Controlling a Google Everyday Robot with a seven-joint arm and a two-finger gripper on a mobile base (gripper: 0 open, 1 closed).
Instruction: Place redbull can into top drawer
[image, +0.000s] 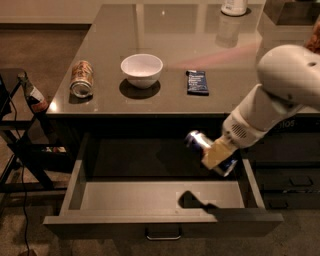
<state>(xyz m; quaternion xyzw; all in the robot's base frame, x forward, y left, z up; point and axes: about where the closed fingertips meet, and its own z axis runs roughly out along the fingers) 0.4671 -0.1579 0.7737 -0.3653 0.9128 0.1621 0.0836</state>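
The top drawer (130, 196) is pulled out wide below the counter's front edge, with a small metal handle (163, 234) on its dark front. My gripper (216, 156) hangs over the right half of the drawer. It is shut on the redbull can (201, 142), a slim blue-and-silver can held tilted on its side above the drawer floor. The can's silver end points left. The gripper and can cast a shadow on the drawer floor below them.
On the counter (170, 30) lie an orange-brown and white can (82, 78) on its side, a white bowl (142, 69) and a flat dark-blue packet (197, 81). A white container (234, 6) stands at the back. Smaller dark drawers (287, 180) are at right, a black frame (20, 145) at left.
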